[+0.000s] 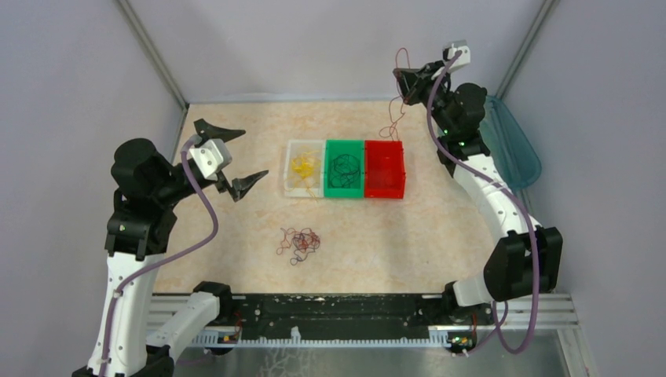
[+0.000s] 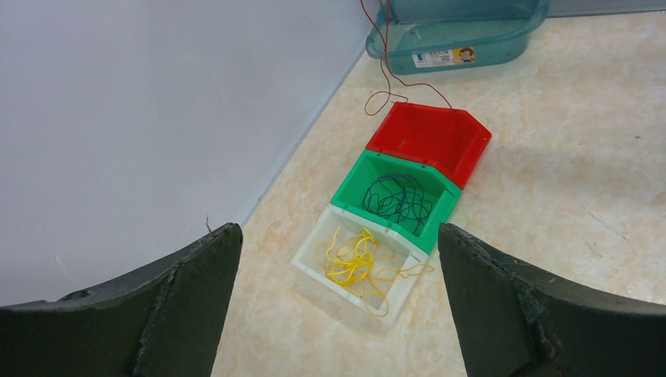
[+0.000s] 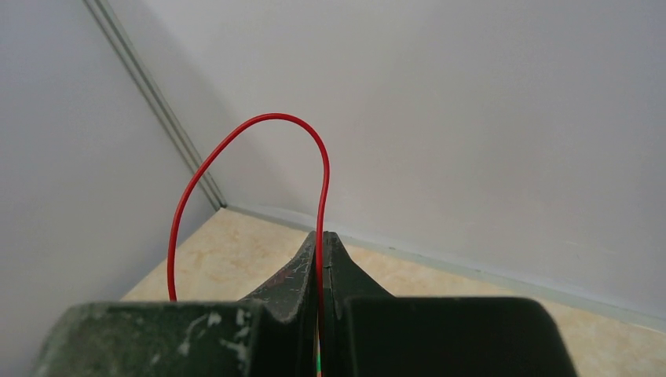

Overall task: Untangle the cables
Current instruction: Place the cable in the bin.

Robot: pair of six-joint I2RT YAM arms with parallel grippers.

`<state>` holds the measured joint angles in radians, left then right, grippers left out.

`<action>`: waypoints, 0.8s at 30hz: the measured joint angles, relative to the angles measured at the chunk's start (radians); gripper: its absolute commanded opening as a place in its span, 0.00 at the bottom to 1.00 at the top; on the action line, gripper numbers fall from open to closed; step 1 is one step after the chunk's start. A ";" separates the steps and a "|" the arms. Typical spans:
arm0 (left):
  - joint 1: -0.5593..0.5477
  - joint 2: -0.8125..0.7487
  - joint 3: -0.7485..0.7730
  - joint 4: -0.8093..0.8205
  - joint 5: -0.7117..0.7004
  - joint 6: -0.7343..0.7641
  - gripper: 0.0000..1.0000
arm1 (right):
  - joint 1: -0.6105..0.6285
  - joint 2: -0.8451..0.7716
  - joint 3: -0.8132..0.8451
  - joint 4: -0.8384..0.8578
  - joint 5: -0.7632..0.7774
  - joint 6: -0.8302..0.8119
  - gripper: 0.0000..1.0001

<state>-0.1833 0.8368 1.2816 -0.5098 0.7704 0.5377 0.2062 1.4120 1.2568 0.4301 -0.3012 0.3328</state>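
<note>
A loose tangle of red and dark cables (image 1: 298,244) lies on the table in front of the bins. My right gripper (image 1: 405,79) (image 3: 322,236) is raised high at the back right, shut on a single red cable (image 3: 236,138). That red cable (image 1: 393,118) arcs above the jaws and hangs down to the table behind the red bin (image 1: 384,170) (image 2: 428,137), which looks empty. My left gripper (image 1: 253,153) (image 2: 338,229) hovers wide open left of the bins, holding nothing. Yellow cables (image 2: 357,263) lie in the white bin (image 1: 292,177), dark cables (image 2: 399,200) in the green bin (image 1: 344,185).
A teal basin (image 1: 514,145) (image 2: 463,31) stands at the right wall behind the right arm. The three bins stand side by side mid-table. Grey walls enclose the table on the left, back and right.
</note>
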 measured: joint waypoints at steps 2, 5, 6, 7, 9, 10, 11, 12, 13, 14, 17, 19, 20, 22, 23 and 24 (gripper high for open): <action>0.000 0.000 0.000 0.000 0.000 0.002 0.99 | 0.000 0.001 -0.003 -0.001 -0.011 0.000 0.00; 0.000 0.000 0.001 -0.002 0.000 0.003 0.99 | 0.000 0.002 -0.003 0.001 -0.034 0.003 0.00; 0.000 0.000 0.001 -0.003 0.000 0.003 0.99 | 0.000 0.002 -0.003 0.005 -0.046 0.005 0.00; 0.000 0.000 0.001 -0.004 0.000 0.005 0.99 | 0.000 0.002 -0.003 0.009 -0.059 0.010 0.00; 0.000 0.000 0.001 -0.006 0.000 0.006 0.99 | 0.000 0.002 -0.003 0.019 -0.080 0.020 0.00; 0.000 0.001 0.002 -0.006 0.000 0.006 0.99 | 0.000 0.002 -0.003 0.025 -0.090 0.027 0.00; 0.000 0.001 0.003 -0.007 0.000 0.006 0.99 | 0.000 0.002 -0.003 0.029 -0.097 0.031 0.00; 0.000 0.002 0.004 -0.007 0.000 0.006 0.99 | 0.000 0.001 -0.003 0.032 -0.102 0.035 0.00; 0.000 0.002 0.006 -0.007 0.000 0.006 0.99 | 0.000 0.001 -0.003 0.035 -0.106 0.037 0.00; 0.000 0.003 0.008 -0.007 0.000 0.006 0.99 | 0.000 0.001 -0.006 0.040 -0.109 0.038 0.00; 0.000 0.003 0.012 -0.007 0.000 0.006 0.99 | 0.000 -0.009 -0.029 0.054 -0.114 0.043 0.00; 0.000 0.003 0.012 -0.007 0.000 0.006 1.00 | 0.000 -0.019 -0.052 0.056 -0.114 0.043 0.00; 0.000 0.003 0.012 -0.007 0.000 0.006 0.99 | 0.000 -0.024 -0.060 0.053 -0.112 0.042 0.00; 0.000 0.003 0.012 -0.007 0.000 0.006 0.99 | 0.000 -0.025 -0.066 0.044 -0.103 0.029 0.00; 0.000 0.003 0.012 -0.007 0.000 0.006 0.99 | 0.000 -0.025 -0.066 0.038 -0.098 0.024 0.00; 0.000 0.004 0.012 -0.007 0.000 0.006 1.00 | 0.000 -0.025 -0.068 0.032 -0.090 0.014 0.00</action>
<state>-0.1833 0.8410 1.2938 -0.5171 0.7708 0.5434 0.2062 1.3869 1.1893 0.4618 -0.3912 0.3473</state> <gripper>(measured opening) 0.995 0.006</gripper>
